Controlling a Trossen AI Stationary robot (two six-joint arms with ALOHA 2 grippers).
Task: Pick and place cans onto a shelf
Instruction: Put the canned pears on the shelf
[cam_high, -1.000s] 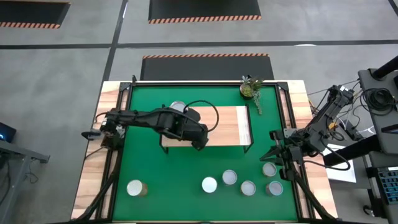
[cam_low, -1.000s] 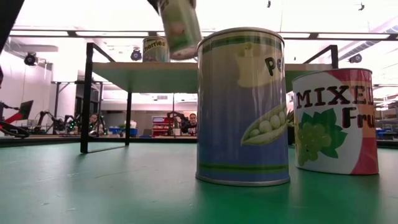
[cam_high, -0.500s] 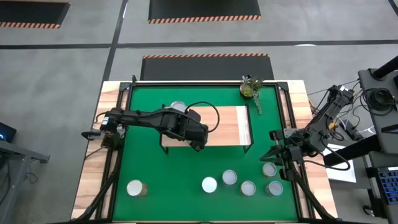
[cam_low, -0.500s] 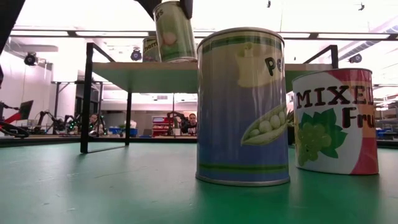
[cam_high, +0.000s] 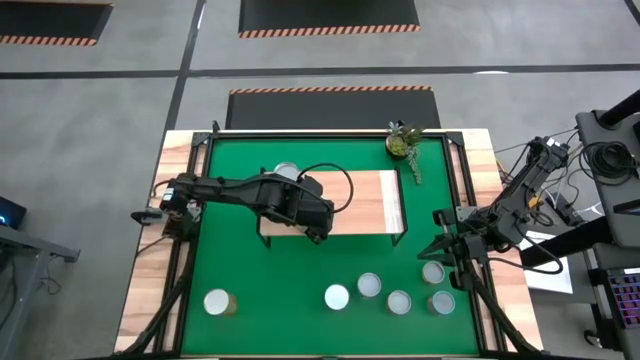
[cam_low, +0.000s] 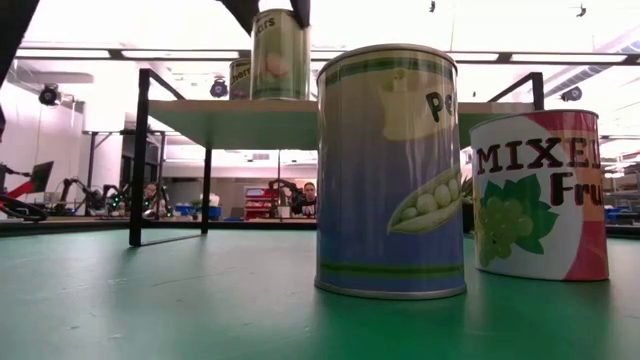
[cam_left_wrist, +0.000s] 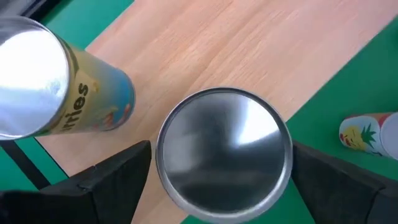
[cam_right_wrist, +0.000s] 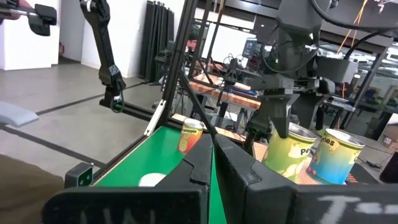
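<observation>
- The left gripper (cam_left_wrist: 221, 180) sits above the near edge of the low, light-wood shelf with a thin black frame (cam_high: 365, 200); its dark fingers (cam_left_wrist: 115, 177) are open around a pale green can with a shiny silver round top (cam_left_wrist: 224, 152).
- In the low view, this can (cam_low: 280, 55) stands upright with its base at the level of the shelf top (cam_low: 300, 110).
- A second can, with a yellow and blue label (cam_left_wrist: 59, 93), stands on the shelf just beside it.
- The right gripper (cam_high: 440, 247) waits at the right edge of the green mat (cam_high: 250, 270), fingers pressed together.
- Six other cans stand on the mat in front of the shelf: five grouped at the right (cam_high: 370, 286), one alone at the left (cam_high: 217, 302).
</observation>
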